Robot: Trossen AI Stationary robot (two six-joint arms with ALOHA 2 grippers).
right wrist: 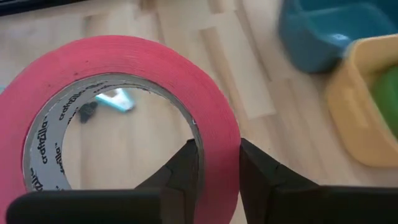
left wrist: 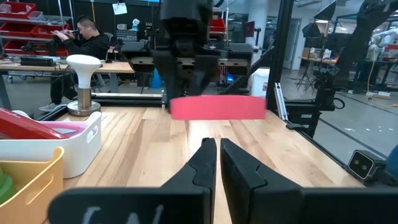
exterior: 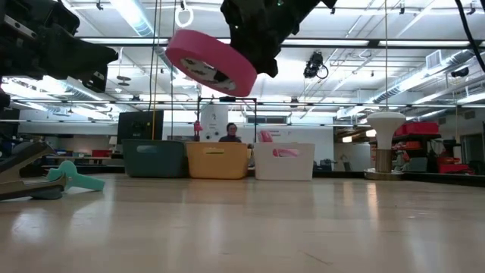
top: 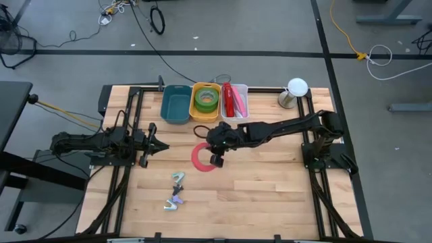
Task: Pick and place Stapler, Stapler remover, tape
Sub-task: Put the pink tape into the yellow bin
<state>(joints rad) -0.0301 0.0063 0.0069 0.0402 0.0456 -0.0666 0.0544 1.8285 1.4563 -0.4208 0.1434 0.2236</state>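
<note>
The pink tape roll (top: 200, 157) hangs above the middle of the surface (top: 270, 189), pinched by the right gripper (top: 214, 155), so carry it level to the yellow bin (top: 206, 115) while the shut left gripper (top: 160, 145) waits left.

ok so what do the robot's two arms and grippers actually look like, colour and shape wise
Both arms are dark, near-black jointed links running in from opposite table edges. The left gripper tapers to two slim black fingers, flat-faced and angular, behind a black crossbar bearing faint embossed lettering. The right gripper looks like a bulky black block; its two fingers are matte black and wedge-shaped. No coloured markings show.
</note>
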